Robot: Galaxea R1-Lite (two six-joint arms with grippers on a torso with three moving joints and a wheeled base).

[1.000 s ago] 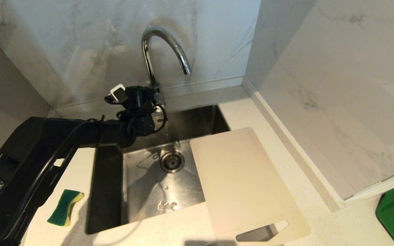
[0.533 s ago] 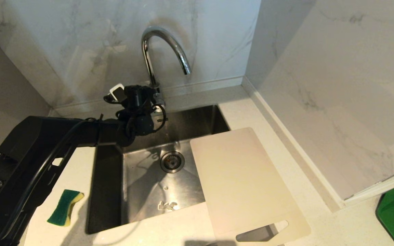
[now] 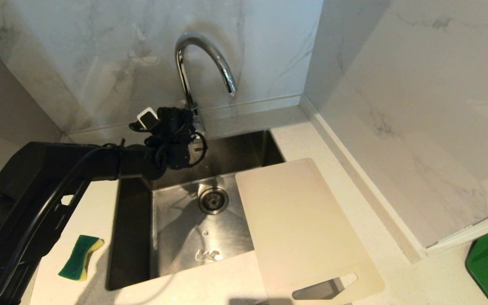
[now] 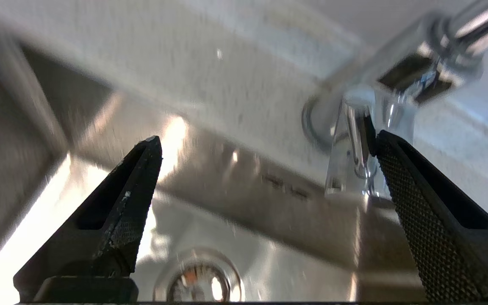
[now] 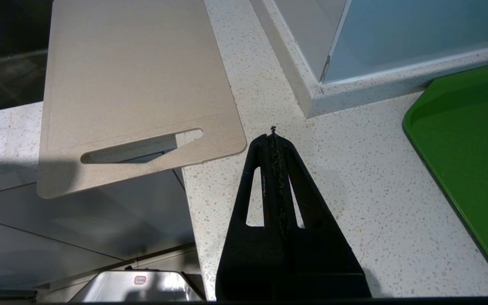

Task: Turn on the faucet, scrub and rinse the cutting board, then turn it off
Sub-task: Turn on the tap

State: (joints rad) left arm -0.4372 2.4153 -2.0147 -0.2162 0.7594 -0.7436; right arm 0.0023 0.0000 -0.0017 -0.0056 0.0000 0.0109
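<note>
Faucet: chrome gooseneck faucet (image 3: 203, 59) stands at the back rim of the sink (image 3: 176, 228); a first bit of water shows at the spout, so it looks just coming on.
Change: over the last second the left arm's wrist has turned a little at the faucet base, with the elbow sliding slightly left; apart from the water at the spout, nothing else in the head view has changed.
Left pincer: the left pincer (image 4: 265, 140) is wide, one finger (image 4: 422, 190) at the thin side lever (image 4: 356, 144); contact cannot be told through the blur.
Meaning: going by the water just starting, this reads as the step of working the lever.
Board: cream-white board (image 3: 301, 224) lies flat, untouched, half on the desk (image 3: 417, 279) and half over the sink's right side, its handle slot toward the robot and that corner past the desk edge.
Board surface: looks dry and plain, faintly yellowed, with no visible soap.
Sponge: green and yellow sponge (image 3: 79, 256) rests on the desk left of the sink, well apart from the board.
Right pincer: right pincer (image 5: 274, 140) is closed and empty, parked over the desk near the board's slot end.
</note>
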